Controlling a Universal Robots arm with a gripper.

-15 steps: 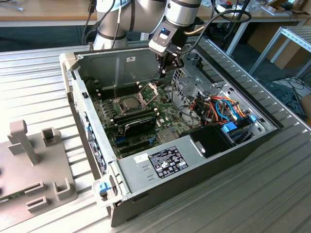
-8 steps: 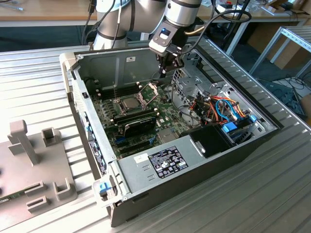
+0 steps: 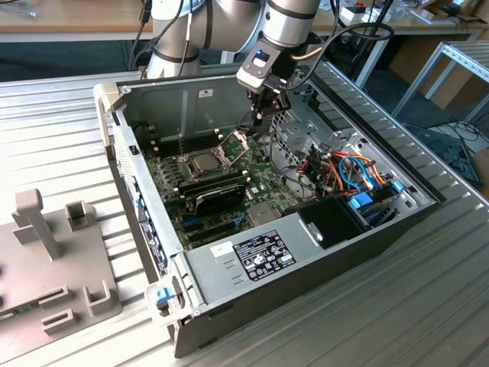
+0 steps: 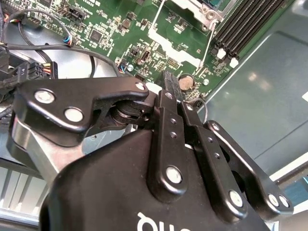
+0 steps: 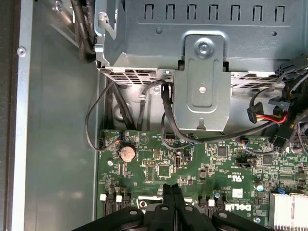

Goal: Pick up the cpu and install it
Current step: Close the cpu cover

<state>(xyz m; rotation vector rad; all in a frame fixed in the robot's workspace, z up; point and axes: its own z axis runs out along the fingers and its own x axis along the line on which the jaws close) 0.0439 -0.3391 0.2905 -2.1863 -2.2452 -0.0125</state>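
My pincer (image 3: pixel 261 115) hangs in the upper middle of the exterior view, just inside the open computer case (image 3: pixel 183 99) and close to its back wall. Its two black fingers are pressed flat together, tip to tip, with nothing between them; both wrist views show them as one narrow bar (image 4: pixel 167 79) (image 5: pixel 172 188) over the green motherboard (image 5: pixel 159 166).

The cpu (image 3: pixel 204 162) is not in my grasp. It lies flat in the square socket a little left of the frame's centre in the exterior view, dull silver top up. The hinged socket frame (image 3: pixel 234 141) stands tilted open just beside it, toward the exterior view's right. My fingertips are above and to the right of that raised frame, apart from the chip.

In both wrist views a round coin cell battery (image 5: pixel 127 153) (image 4: pixel 186 83) sits on the board near my fingertips. The second wrist view also has the long black memory slots (image 4: pixel 243 26) running beside the socket area. In the first wrist view a grey metal drive cage (image 5: pixel 202 48) spans the case beyond the board, with dark cables looping out from under it.

In the exterior view a labelled power supply (image 3: pixel 252 256) fills the case's near end, and orange and blue cables (image 3: pixel 348 172) bunch at right of centre. The case rests on a slatted metal table (image 3: pixel 428 306), and a grey fixture (image 3: pixel 46 260) stands at lower left.
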